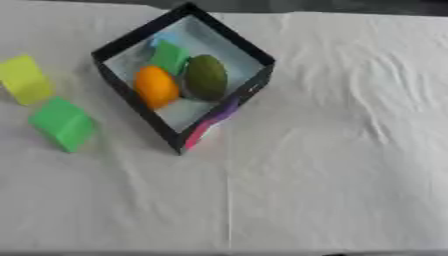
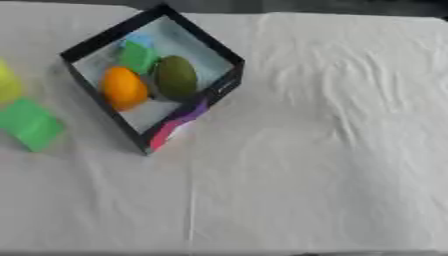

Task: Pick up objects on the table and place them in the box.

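A black-rimmed box stands on the white cloth, turned like a diamond, at the upper left. Inside it lie an orange rounded object, a dark green oval object, a small green block and a bit of something light blue. To the left of the box, on the cloth, lie a yellow block and a green block, the green one nearer to me. Neither hand shows in either view.
The white cloth covers the table, wrinkled on the right side. The box's near outer wall carries a pink and purple print. A dark strip runs along the far edge.
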Robot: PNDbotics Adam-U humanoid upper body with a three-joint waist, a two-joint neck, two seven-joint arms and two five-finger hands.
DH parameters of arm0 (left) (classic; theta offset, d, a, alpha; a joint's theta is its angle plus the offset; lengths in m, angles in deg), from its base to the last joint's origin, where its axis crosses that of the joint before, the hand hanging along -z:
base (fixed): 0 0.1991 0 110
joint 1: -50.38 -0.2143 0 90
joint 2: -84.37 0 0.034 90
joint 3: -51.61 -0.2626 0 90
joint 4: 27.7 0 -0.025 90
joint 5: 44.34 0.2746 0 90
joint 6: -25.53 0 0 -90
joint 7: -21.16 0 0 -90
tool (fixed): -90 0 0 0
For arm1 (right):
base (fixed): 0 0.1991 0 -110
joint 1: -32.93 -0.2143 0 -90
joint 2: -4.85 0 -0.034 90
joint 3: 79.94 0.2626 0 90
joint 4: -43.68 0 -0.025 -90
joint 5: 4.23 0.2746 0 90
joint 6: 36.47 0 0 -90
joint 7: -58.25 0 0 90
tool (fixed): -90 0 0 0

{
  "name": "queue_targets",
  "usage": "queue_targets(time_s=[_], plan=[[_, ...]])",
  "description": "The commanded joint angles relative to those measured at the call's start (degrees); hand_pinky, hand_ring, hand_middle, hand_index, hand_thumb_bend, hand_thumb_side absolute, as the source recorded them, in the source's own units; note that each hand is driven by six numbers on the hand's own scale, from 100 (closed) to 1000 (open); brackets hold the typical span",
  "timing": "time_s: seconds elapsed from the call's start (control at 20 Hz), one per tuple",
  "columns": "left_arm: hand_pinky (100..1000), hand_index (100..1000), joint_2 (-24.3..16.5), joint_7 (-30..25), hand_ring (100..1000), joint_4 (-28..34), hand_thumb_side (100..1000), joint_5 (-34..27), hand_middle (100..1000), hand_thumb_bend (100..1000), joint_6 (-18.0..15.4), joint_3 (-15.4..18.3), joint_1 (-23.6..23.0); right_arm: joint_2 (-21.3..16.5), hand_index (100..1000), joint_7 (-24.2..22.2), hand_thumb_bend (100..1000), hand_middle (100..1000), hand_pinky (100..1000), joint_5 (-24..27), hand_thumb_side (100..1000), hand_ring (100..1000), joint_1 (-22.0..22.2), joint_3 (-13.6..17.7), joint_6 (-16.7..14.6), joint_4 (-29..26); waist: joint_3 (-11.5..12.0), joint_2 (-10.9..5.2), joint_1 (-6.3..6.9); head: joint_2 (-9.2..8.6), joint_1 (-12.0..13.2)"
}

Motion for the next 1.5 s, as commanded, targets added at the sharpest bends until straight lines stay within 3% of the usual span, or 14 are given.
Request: queue_targets(time_s=[0.05, 0.25, 0.6, 0.75, 1.0, 1.5], plan=[[924, 849, -2.9, -9.8, 892, -2.3, 312, 4.3, 803, 326, -13.4, -1.5, 0.8, -2.0, 909, 0.0, 100, 724, 1000, -0.2, 617, 751, -0.8, 0.2, 0.5, -0.5, 0.0, -2.11, 0.75, 0.01, 0.6], [896, 834, -2.7, -5.1, 885, -4.1, 304, 8.2, 799, 306, -13.3, -3.7, 0.4, -2.0, 906, 0.0, 100, 719, 1000, -0.6, 623, 747, -0.7, -0.1, 0.9, -0.3, -0.1, -2.18, 0.78, 0.24, 0.9], [855, 797, -2.3, 0.3, 837, -1.9, 308, 6.4, 793, 331, -13.1, -5.8, -0.2, -1.8, 900, 0.0, 100, 710, 1000, -1.8, 635, 737, -0.8, -0.6, 2.1, 0.4, 0.0, -2.24, 1.03, 0.53, 1.3], [847, 776, -2.3, 2.8, 826, -0.6, 332, 7.3, 773, 378, -13.2, -6.4, 0.1, -1.9, 899, -0.1, 100, 707, 1000, -1.9, 632, 735, -1.1, -0.9, 2.4, 0.3, -0.1, -2.31, 1.13, 0.62, 1.5], [850, 776, -1.9, 6.5, 838, -0.9, 300, 9.8, 772, 366, -13.4, -7.2, 0.9, -2.1, 897, -0.3, 100, 704, 1000, -1.7, 628, 732, -1.3, -1.1, 2.4, 0.0, -0.2, -2.42, 1.16, 0.82, 1.9], [900, 803, -0.5, 2.2, 876, -0.9, 299, 12.4, 796, 295, -13.4, -9.0, 4.5, -2.2, 893, -0.7, 100, 696, 1000, -2.0, 630, 724, -1.4, -1.4, 2.7, 0.3, -0.4, -2.62, 1.26, 0.91, 2.1]])
